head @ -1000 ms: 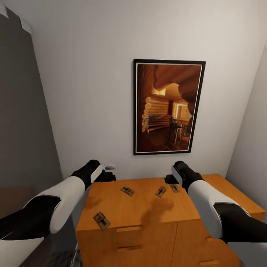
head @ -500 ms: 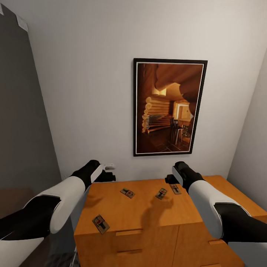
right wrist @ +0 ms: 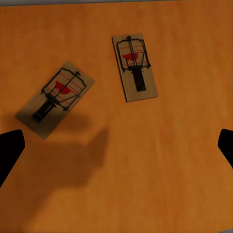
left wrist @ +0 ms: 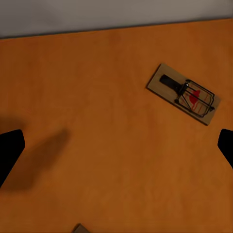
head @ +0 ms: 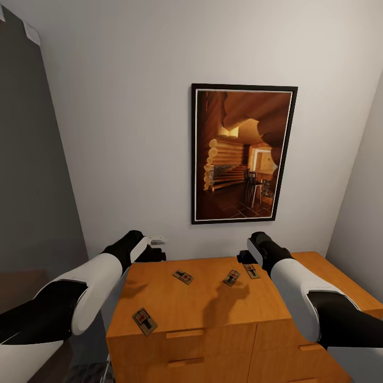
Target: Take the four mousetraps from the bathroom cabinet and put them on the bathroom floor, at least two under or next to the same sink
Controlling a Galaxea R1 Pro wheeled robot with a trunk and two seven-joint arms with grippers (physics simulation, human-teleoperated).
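- All 4 mousetraps lie flat on the top of the cabinet (head: 213, 306), none yet on the bathroom floor; 1 sits at the front left corner (head: 144, 321), 1 toward the back left (head: 183, 276), and 2 lie close together at the back right (head: 231, 277) (head: 251, 271).
- The right gripper (head: 246, 257) hovers over the back right of the top, nearer that pair than the left gripper is; its fingertips (right wrist: 10, 150) stand wide apart at the edges of the right wrist view, pinching nothing; both traps (right wrist: 55, 98) (right wrist: 135, 67) lie ahead of the open fingers, the first askew, the second with its long axis running roughly away from the gripper.
- The left gripper (head: 154, 253) hangs off the back left corner, likewise spread and empty; the back left trap (left wrist: 184, 94) lies ahead and to 1 side of it, long axis diagonal to the finger line.
- Judgement: almost no wrist turn would be needed for the right gripper to pinch across the second trap's short side.
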